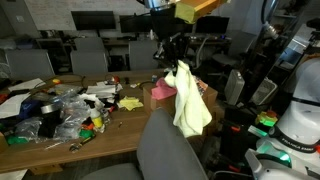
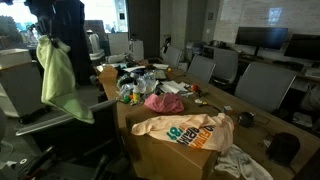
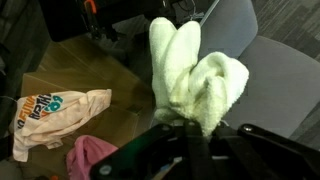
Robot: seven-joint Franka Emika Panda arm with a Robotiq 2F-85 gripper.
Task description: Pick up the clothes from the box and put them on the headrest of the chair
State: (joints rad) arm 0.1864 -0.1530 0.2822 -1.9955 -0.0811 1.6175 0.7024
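Clenched black fingers (image 3: 160,150) pinched the top of one soft, pale yellow-green garment (image 3: 190,80), which hung in limp, fleecy folds by the rounded back of the grey upholstered chair (image 3: 270,80). Farther off, two more garments lay at the brown cardboard box (image 3: 80,70): a crumpled pale peach printed garment (image 3: 55,115) and a bunched pink garment (image 3: 90,158). Beyond, crinkled clear plastic bags (image 1: 60,110) littered the wooden counter (image 1: 115,135).

Exterior views face the table (image 1: 110,135) from different sides; the close wrist view shares their yellow-green garment (image 3: 185,75).
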